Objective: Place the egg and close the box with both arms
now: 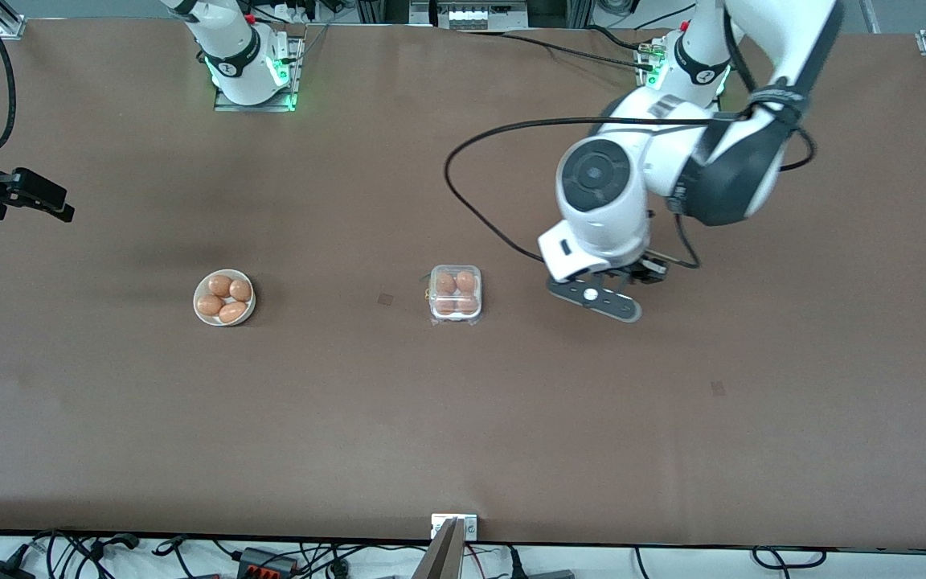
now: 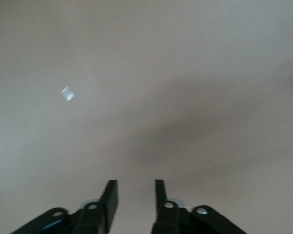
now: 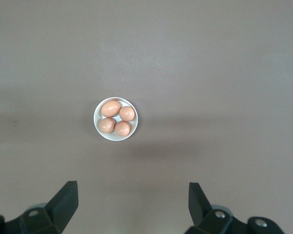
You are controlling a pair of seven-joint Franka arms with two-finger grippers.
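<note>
Brown tabletop carries two small things near its middle line. The box, a square white tray under a clear plastic lid, sits about midway between the two arms' ends. Its lid is down over the tray, and orange-tan eggs show through the plastic; at least three can be counted, and a fourth cell cannot be told for sure. Well apart from it, toward the right arm's end of the tabletop, stands a round white bowl holding four more eggs of the same colour, packed touching one another. One such egg lies at the edge of the bowl farther from the front camera.

The left claw hangs high over bare tabletop well away from the box, on the side toward the left arm's end, not touching it. In the left wrist view its fingers stand a little apart with nothing between them, only plain brown surface and a small pale glint below.

The right claw is high over the right arm's end of the tabletop, off to the side of the bowl. The right wrist view looks down on the bowl, and its fingers are spread wide and empty.
</note>
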